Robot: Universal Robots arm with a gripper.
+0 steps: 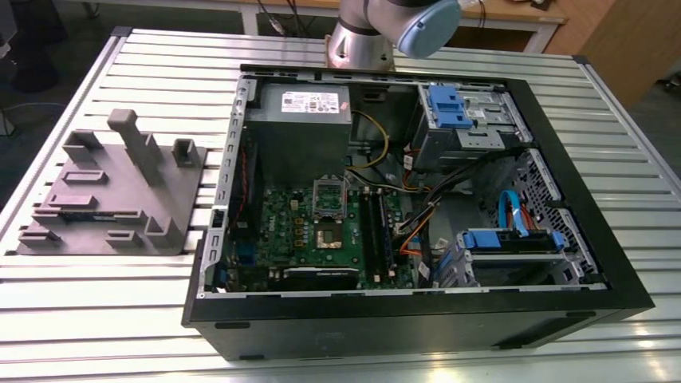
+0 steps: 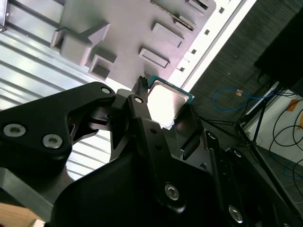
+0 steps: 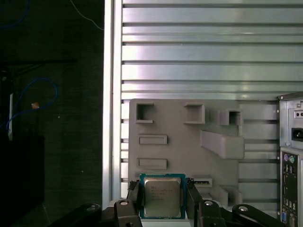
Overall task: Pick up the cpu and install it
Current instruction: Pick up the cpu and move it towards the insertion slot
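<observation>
1. First wrist view: I see the cpu [image 3: 162, 197], a small square chip with a silvery top and a green rim. It is clamped between the two black fingers [image 3: 134, 195] of the gripper [image 3: 162, 201]. The jaws are closed to the chip's width, one pressing on each opposite edge.
2. Behind the chip lies a grey moulded tray [image 3: 189, 142] with empty pockets, resting on a ribbed metal table [image 3: 189, 47]. I judge the chip is held in the air over the tray's edge, not seated in it.
3. In the second wrist view, the grip looks shallow. Only the fingertips catch the chip's sides, and most of its face is bare.
4. Exterior view: an open computer case [image 1: 426, 319] stands just beside the tray, on the exterior view's right. Inside is a green circuit board [image 1: 287, 231] with a socket [image 1: 328, 234]. The socket's metal cover [image 1: 328, 194] seems folded back.
5. Risks, as I judge them: with such a thin edge grip, a jolt could tilt or drop the chip. A tilted or wrongly turned chip could damage the socket. Loose cables [image 1: 426, 215] beside the board could snag the arm.
</observation>
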